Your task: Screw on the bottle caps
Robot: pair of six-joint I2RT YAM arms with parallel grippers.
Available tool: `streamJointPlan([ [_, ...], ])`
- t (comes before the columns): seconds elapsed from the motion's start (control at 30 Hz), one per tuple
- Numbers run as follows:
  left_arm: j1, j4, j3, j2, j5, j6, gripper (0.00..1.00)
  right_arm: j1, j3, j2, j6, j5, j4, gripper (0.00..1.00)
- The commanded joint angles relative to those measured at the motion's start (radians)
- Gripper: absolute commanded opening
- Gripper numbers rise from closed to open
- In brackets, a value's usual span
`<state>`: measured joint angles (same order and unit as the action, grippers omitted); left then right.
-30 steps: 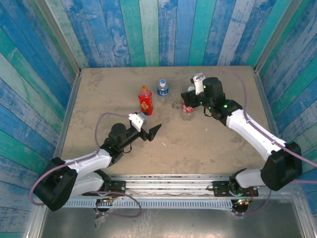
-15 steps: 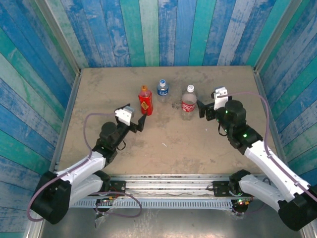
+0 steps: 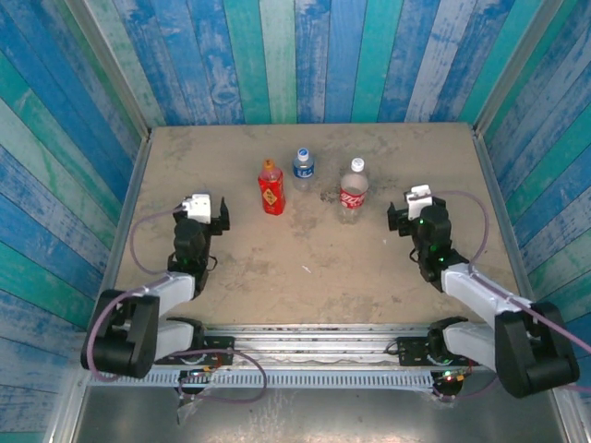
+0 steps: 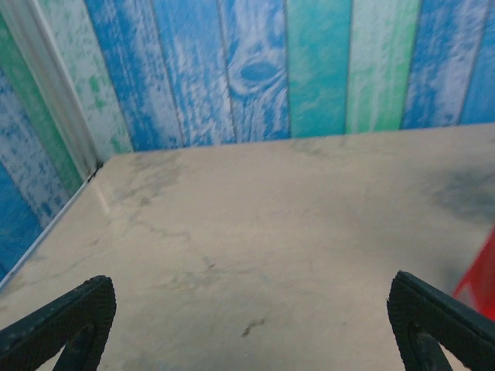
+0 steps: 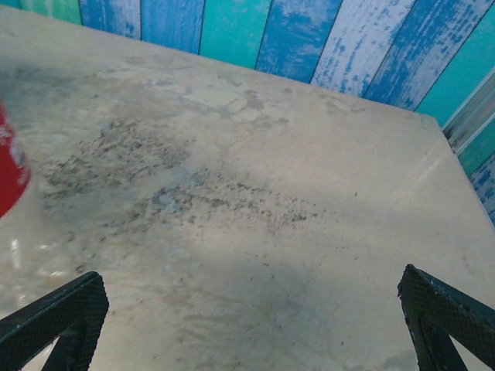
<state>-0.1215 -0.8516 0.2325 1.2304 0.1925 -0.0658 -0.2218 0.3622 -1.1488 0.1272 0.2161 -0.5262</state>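
Three bottles stand upright in a row at the back middle of the table. The red-and-yellow bottle (image 3: 271, 194) carries an orange cap (image 3: 270, 166). The blue-label bottle (image 3: 303, 173) has a blue cap (image 3: 303, 155), and the cola bottle (image 3: 352, 196) a white cap (image 3: 356, 165). My left gripper (image 3: 205, 209) is open, raised and to the left of the row, with bare table between its fingers (image 4: 62, 325). The red-and-yellow bottle (image 4: 481, 274) shows at that view's right edge. My right gripper (image 3: 408, 212) is open to the right of the cola bottle (image 5: 9, 166), holding nothing.
Blue and green plank walls (image 3: 295, 55) close the table on three sides, with metal rails (image 3: 129, 198) along the left and right edges. The tabletop (image 3: 305, 268) in front of the bottles is bare, stained sand-coloured board.
The right arm drew back toward the near edge. The right gripper came off the cola bottle and moved right. The left gripper swung left, away from the red-and-yellow bottle.
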Motion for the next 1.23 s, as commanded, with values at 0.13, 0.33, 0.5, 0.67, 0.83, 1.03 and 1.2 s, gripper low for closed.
streamJointPlan([
  [0.13,0.108,-0.151,0.030,0.158,-0.152,0.079,0.94,0.123,-0.026,-0.204,-0.014,-0.191,-0.294,1.00],
  [0.33,0.115,-0.226,0.048,0.279,-0.134,0.085,0.94,0.152,0.021,-0.365,-0.010,-0.267,-0.358,1.00],
  [0.5,0.115,-0.214,0.044,0.273,-0.127,0.086,0.94,0.166,0.043,-0.367,-0.021,-0.278,-0.315,1.00],
  [0.67,0.115,-0.213,0.045,0.272,-0.128,0.089,0.94,0.165,0.044,-0.365,-0.020,-0.279,-0.307,1.00],
  [0.83,0.115,-0.213,0.046,0.273,-0.128,0.089,0.94,0.166,0.046,-0.366,-0.021,-0.277,-0.305,1.00],
  [1.03,0.115,-0.208,0.049,0.275,-0.128,0.087,0.94,0.165,0.046,-0.365,-0.020,-0.277,-0.306,1.00],
  [1.2,0.115,-0.212,0.044,0.272,-0.129,0.090,0.94,0.166,0.042,-0.361,-0.017,-0.280,-0.307,1.00],
])
